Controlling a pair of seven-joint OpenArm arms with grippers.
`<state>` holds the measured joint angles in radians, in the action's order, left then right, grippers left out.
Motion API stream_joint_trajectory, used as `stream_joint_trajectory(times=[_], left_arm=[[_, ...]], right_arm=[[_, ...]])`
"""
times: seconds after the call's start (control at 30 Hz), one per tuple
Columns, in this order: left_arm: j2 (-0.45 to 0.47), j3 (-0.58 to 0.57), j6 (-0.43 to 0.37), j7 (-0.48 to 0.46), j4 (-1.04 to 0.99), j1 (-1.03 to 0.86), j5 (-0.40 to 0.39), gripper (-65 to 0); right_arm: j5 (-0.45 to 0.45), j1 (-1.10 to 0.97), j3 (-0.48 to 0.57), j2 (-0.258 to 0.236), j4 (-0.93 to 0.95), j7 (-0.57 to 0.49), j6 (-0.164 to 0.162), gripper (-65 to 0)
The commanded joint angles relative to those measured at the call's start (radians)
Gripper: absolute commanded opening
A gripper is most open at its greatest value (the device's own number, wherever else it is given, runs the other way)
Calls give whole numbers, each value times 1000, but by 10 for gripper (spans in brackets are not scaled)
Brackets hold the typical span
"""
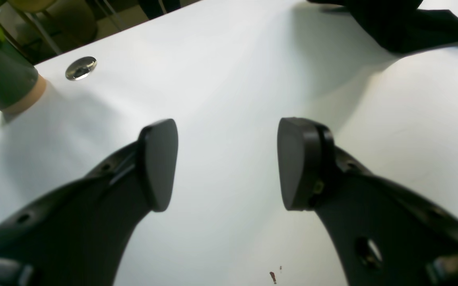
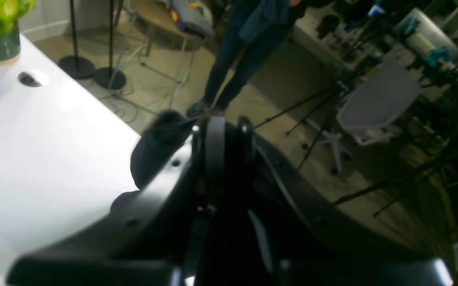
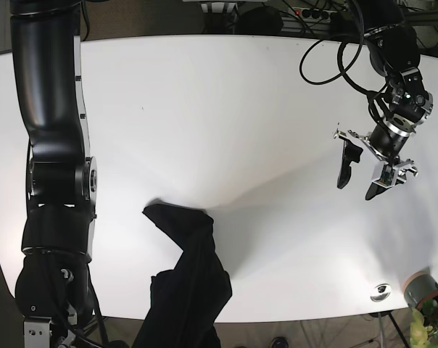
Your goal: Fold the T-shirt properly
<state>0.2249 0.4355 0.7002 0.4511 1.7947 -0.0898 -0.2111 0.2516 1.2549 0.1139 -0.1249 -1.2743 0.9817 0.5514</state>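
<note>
The black T-shirt (image 3: 186,283) lies crumpled at the near middle of the white table (image 3: 226,116), and its upper part is held up high by my right gripper. In the left wrist view a corner of the T-shirt (image 1: 408,28) shows far off at the top right. My left gripper (image 3: 360,177) hovers open over bare table at the right, far from the shirt; nothing sits between its pads (image 1: 159,165). My right gripper (image 2: 221,139) is shut on the cloth just past the table edge, with a dark bulge of T-shirt (image 2: 157,147) against its fingers. In the base view that gripper is hidden.
A potted plant (image 3: 422,290) and a metal grommet (image 3: 381,291) sit at the near right corner. The right arm's thick black column (image 3: 52,145) stands along the left side. Off the table, a person (image 2: 245,51), stands and a white chair (image 2: 376,103) crowd the floor.
</note>
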Motion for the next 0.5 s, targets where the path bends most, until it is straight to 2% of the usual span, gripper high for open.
stream_joint_trajectory(times=[0.0,0.37,0.47], left_arm=[[11,-2,-2,-27,18,14,-18,-278],[8,-274,-2,-30,-108,150,-17,-278],[-28,-347,-2,-31,-184,218,-17,-278]], right_arm=[[8,51,-4,-2,-15,-34,-4,-629],[8,51,-7,-3,-28,-37,-4,-629],[8,51,-9,-3,-35,-37,-4,-629]])
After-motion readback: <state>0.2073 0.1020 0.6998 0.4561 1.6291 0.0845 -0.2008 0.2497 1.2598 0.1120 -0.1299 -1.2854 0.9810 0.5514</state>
